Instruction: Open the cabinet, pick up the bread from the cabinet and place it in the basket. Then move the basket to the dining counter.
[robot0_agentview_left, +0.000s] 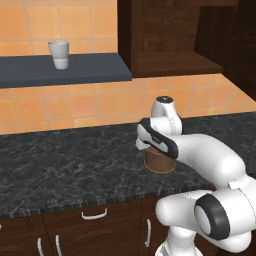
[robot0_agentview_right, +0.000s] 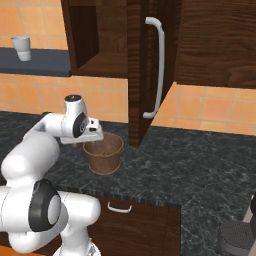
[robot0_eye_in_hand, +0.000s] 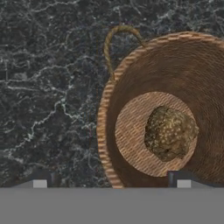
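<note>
While a white cup (robot0_agentview_left: 59, 54) stands on the grey shelf (robot0_agentview_left: 60, 70) at far left, the black worktop (robot0_agentview_left: 65, 165) below carries the basket (robot0_agentview_right: 103, 153), with the bread (robot0_eye_in_hand: 169, 133) lying on its woven bottom. Over the basket's left rim hangs the hand (robot0_eye_in_hand: 111, 183), its fingers spread wide and gripping nothing, one tip outside the rim and one inside. To the right, the cabinet (robot0_agentview_right: 100, 35) stands open, its door (robot0_agentview_right: 141, 75) with the silver handle (robot0_agentview_right: 157, 67) swung outward.
</note>
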